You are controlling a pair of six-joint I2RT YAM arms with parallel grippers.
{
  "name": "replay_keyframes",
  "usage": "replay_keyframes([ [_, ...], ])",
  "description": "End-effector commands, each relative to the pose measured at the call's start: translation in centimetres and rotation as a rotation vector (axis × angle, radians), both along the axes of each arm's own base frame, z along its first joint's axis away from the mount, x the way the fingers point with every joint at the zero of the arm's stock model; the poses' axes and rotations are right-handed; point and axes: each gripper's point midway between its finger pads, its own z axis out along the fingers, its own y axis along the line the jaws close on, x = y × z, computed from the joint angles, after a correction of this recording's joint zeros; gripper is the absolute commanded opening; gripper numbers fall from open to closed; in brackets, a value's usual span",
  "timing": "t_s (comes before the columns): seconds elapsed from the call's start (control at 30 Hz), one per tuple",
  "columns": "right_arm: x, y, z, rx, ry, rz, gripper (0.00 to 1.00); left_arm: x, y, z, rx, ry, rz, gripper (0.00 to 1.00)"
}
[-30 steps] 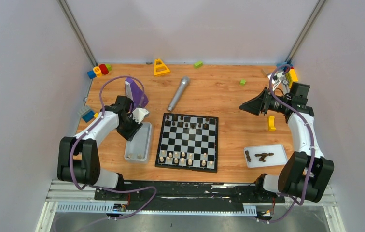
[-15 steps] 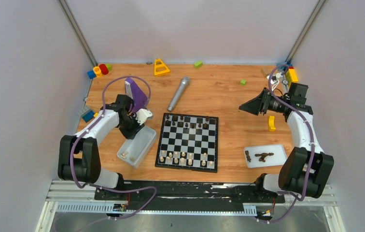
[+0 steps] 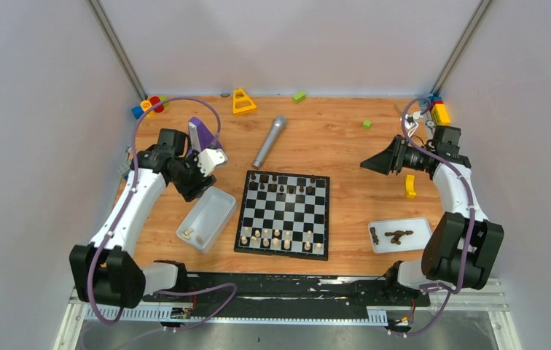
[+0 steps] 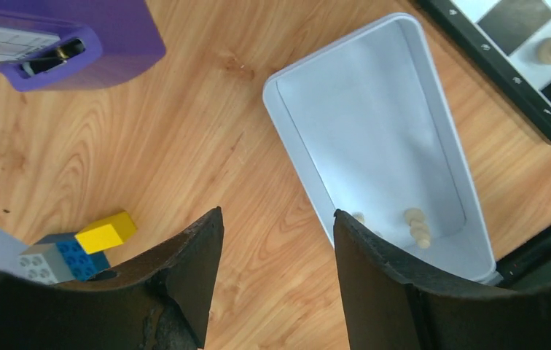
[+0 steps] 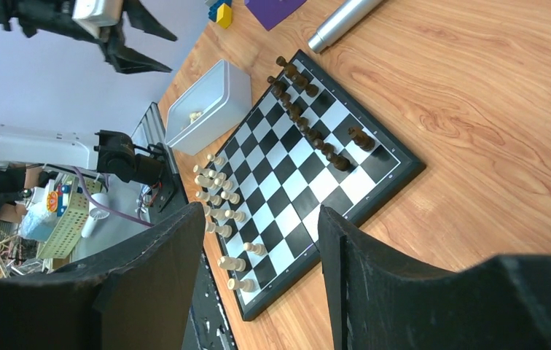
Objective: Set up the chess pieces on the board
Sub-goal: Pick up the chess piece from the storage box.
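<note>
Seen from the top camera, the left end effector [image 3: 203,164] hung above the table [image 3: 345,146] with its jaws spread wide and nothing between them. It sat just over the far end of the white bin [image 3: 216,206]. The bin stood aslant beside the chessboard [image 3: 283,213], its long axis running from about 1 o'clock to 7 o'clock. The last loose light chess pieces [image 3: 189,234] lay at the bin's near end, at roughly 6 to 7 o'clock from that end effector. Any descent would therefore have to travel toward the near edge along the bin's length. In the left wrist view one pale piece, apparently a pawn, lay toppled on the bin floor. Its long axis ran close to 12–6 in that view and its rounded head pointed toward 6 o'clock. A second piece was half hidden behind the right finger. The right end effector [image 3: 374,162] was also open wide and empty, aimed toward 9 o'clock across the board. It was well apart from the bin, so the left arm was clearly the nearer one. A few dark pieces [image 3: 396,235] lay on their sides in the flat white tray [image 3: 424,232] at about 5 o'clock from the right end effector.
</note>
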Motion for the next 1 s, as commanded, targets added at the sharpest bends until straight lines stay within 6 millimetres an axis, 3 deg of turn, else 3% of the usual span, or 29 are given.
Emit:
replay_keyframes([
  [0.0,0.9,-0.3,0.8,-0.019,-0.066,0.014,0.59,-4.7,-1.4,1.8,-0.053,0.073,-0.105,0.64],
  [0.13,0.7,-0.2,0.9,-0.007,-0.063,0.023,0.59,-7.6,-2.5,-0.8,-0.006,0.142,-0.178,0.64],
  [0.43,-0.1,0.1,1.7,0.009,-0.087,0.042,0.59,-8.2,-0.4,-5.6,0.124,0.189,-0.171,0.64],
  [0.67,-0.7,0.3,2.7,0.004,-0.125,0.049,0.59,-8.7,-0.6,-6.9,0.115,0.235,-0.171,0.63],
  [0.97,-0.6,0.3,2.6,0.008,-0.118,0.050,0.59,-10.2,-0.8,-7.7,0.091,0.293,-0.174,0.65],
])
